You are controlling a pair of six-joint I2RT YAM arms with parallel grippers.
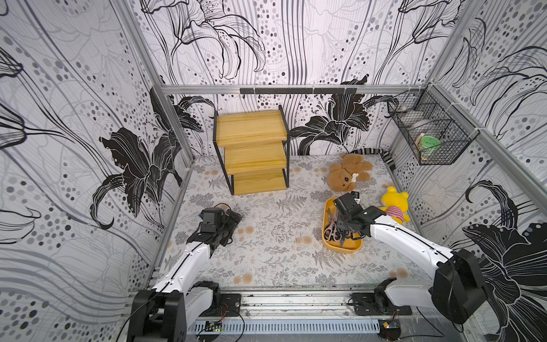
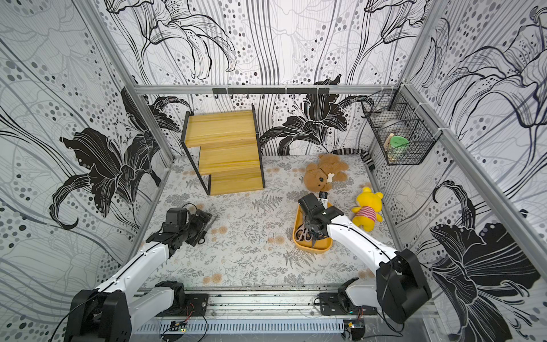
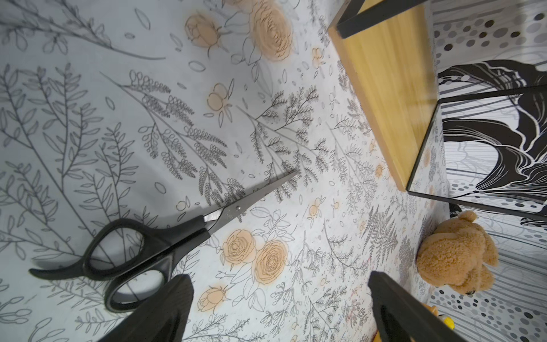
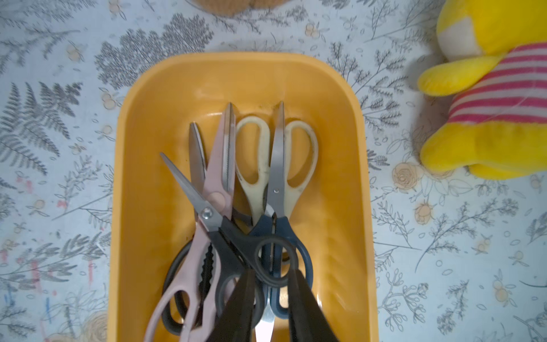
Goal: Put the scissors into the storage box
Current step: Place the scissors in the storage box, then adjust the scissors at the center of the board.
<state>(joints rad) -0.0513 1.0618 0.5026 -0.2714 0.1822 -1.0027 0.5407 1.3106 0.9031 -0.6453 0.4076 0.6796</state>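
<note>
One orange storage box holds at least five scissors; one black-handled pair lies on the bench. One brown plush bear, one yellow plush bear, one wooden shelf, one wire basket.

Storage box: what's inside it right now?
Piled scissors: a black-handled pair on top, over pink shears, cream shears and a blue-handled pair. Another black handle shows underneath; the right tool covers the near ends.

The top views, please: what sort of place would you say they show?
Probably a staged robot test cell: aluminium framing holding wallpapered panels, left arm and right arm on a front rail, and props like a wooden shelf and plush bear.
</note>
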